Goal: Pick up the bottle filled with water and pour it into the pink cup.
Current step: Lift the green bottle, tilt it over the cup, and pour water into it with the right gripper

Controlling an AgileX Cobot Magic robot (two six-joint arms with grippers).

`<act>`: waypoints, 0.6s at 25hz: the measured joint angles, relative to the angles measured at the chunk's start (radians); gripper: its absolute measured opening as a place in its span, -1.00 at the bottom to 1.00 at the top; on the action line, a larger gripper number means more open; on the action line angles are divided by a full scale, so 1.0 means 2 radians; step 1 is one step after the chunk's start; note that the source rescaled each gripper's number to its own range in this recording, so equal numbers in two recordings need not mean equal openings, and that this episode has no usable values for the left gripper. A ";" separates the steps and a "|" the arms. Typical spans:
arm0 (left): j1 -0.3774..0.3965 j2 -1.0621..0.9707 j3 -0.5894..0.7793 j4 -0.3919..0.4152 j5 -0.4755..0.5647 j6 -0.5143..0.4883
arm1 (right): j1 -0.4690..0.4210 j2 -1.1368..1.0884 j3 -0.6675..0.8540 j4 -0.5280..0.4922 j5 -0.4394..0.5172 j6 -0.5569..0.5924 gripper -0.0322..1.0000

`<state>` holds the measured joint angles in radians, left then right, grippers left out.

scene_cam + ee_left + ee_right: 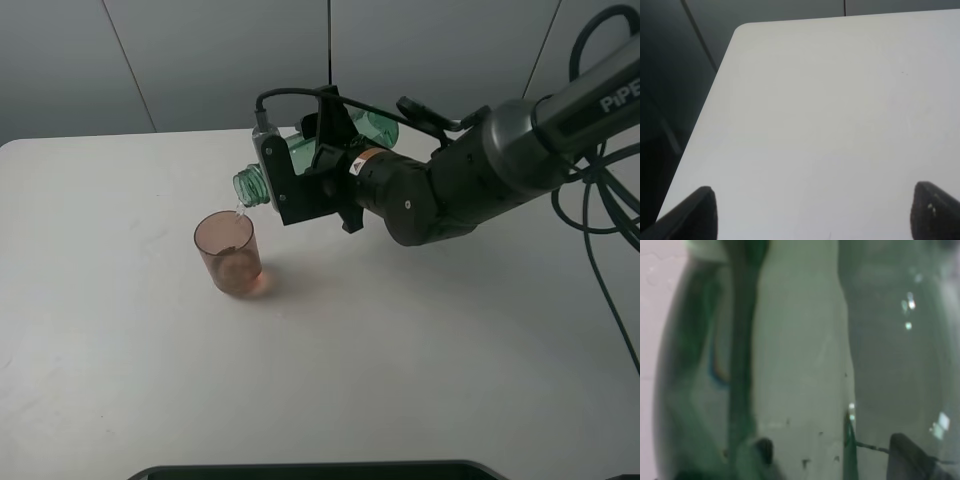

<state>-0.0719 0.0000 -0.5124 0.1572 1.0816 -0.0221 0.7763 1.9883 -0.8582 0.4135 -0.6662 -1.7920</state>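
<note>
The right arm reaches in across the white table (120, 380), and the right gripper (312, 160) has its black fingers clamped on either side of the bottle (298, 152), pinching it around the body. The bottle is slim, see-through green plastic, lying nearly flat in the air with its base end sticking out behind the gripper and its narrowed shoulder dipping a little lower. Its threaded neck (252, 187) has no cap. The open mouth sits just above the far rim of the pink cup (228, 252), and a thin clear thread of water (240, 208) runs from mouth to cup. The cup stands upright on the table, left of middle. It is a small plain tumbler without a handle, translucent brownish pink and tapering slightly toward its base, which throws a reddish glow on the surface. I cannot tell how full it is. In the right wrist view the bottle (790, 365) fills nearly everything, showing green-tinted curved walls with dark streaks and small bright glints. The left gripper (815, 215) is well away from all this, its two dark fingertips (695, 215) spread wide with only bare table (840, 125) between them, near a rounded corner.
</note>
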 joint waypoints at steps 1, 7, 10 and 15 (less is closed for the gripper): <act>0.000 0.000 0.000 0.000 0.000 0.000 | 0.000 0.000 0.000 0.001 0.000 0.000 -0.94; 0.000 0.000 0.000 0.000 0.000 0.000 | 0.000 0.000 0.000 0.013 0.000 -0.011 -0.94; 0.000 0.000 0.000 0.000 0.000 0.000 | 0.000 0.000 0.000 0.014 0.000 -0.013 -0.94; 0.000 0.000 0.000 0.000 0.000 0.000 | 0.000 0.000 0.000 0.023 0.000 -0.021 -0.94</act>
<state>-0.0719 0.0000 -0.5124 0.1572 1.0816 -0.0221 0.7763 1.9883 -0.8582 0.4603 -0.6662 -1.8346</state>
